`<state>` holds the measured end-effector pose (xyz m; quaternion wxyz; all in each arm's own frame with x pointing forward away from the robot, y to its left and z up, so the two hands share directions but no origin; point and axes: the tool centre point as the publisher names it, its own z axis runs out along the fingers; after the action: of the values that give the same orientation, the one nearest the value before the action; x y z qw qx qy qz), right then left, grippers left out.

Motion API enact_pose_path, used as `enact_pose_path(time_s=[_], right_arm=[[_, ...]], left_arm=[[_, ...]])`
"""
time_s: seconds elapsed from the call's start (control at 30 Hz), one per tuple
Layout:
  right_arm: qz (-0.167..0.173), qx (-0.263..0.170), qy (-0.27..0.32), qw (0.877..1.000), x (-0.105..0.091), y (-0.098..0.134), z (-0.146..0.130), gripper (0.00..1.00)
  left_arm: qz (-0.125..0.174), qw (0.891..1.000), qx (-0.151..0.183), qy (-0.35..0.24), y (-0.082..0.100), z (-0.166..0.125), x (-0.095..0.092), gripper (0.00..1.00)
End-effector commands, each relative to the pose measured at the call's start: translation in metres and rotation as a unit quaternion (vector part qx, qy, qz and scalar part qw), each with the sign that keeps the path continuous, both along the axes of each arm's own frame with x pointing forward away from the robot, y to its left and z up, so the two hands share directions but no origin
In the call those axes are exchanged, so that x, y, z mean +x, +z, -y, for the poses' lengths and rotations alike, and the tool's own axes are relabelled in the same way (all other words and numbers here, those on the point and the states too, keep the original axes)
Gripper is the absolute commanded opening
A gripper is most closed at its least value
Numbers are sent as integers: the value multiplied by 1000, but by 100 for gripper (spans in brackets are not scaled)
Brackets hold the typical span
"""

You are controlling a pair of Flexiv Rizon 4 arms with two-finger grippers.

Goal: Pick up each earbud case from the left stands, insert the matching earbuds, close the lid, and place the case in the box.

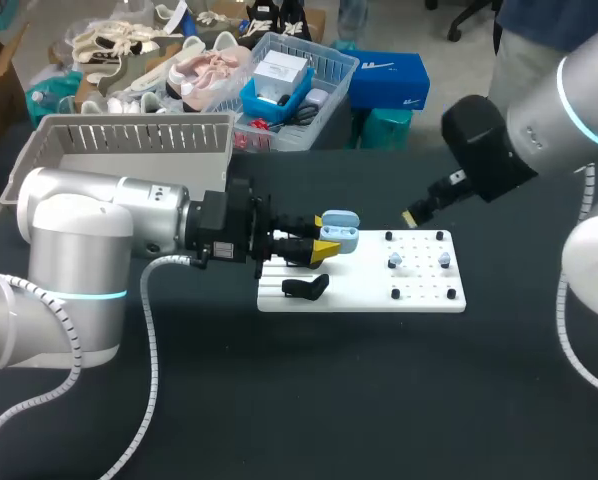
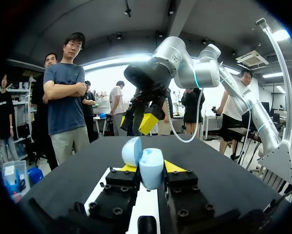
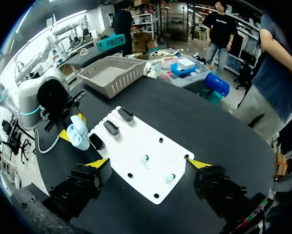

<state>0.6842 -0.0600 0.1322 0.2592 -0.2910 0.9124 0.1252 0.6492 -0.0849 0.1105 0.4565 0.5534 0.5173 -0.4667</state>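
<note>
Pale-blue open earbud case [image 2: 151, 171] is sitting clamped in my left gripper [image 2: 151, 167]; my right gripper [image 3: 149, 164] is hovering spread wide above the white board [image 3: 136, 139]

Left arm [image 1: 79, 250]: rounded silver-white housings, with a cyan light ring [image 1: 91, 295] at one joint. Just behind the left gripper [image 1: 329, 238] sits a black wrist block [image 1: 229, 235], and a white spiral-wrapped cable [image 1: 146, 320] runs back from it. My left wrist camera shows the fingers [image 2: 117, 192] as black blocks studded with dark socket screws, ending in yellow tips [image 2: 173, 166].

Right arm [image 1: 564, 100]: same silver shell, a cyan band [image 1: 579, 118], and a bulky black section [image 1: 484, 150] behind the right gripper [image 3: 148, 163]. Its finger blocks [image 3: 85, 185] are also black, with yellow wedge ends [image 3: 98, 163]. A ribbed white hose [image 1: 564, 335] runs beside this arm.
</note>
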Motion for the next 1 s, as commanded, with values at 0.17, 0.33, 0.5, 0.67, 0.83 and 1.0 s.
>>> enact_pose_path(time_s=[0.17,0.33,0.5,0.67,0.83,1.0], right_arm=[[35,-100,-73,992,-4,-31,30,100],[39,-132,-76,988,-1,-46,34,100],[48,-195,-74,977,1,-68,37,100],[61,-234,-74,968,0,-78,35,100],[68,-256,-77,961,-3,-85,33,100],[68,-272,-92,955,-3,-91,34,93]], left_arm=[[0,1000,0,1,0,0,0,0],[0,1000,0,1,0,0,0,0],[0,1000,0,1,0,0,0,0],[0,1000,0,1,0,0,0,0],[0,1000,0,1,0,0,0,0],[0,1000,0,1,0,0,0,0]])
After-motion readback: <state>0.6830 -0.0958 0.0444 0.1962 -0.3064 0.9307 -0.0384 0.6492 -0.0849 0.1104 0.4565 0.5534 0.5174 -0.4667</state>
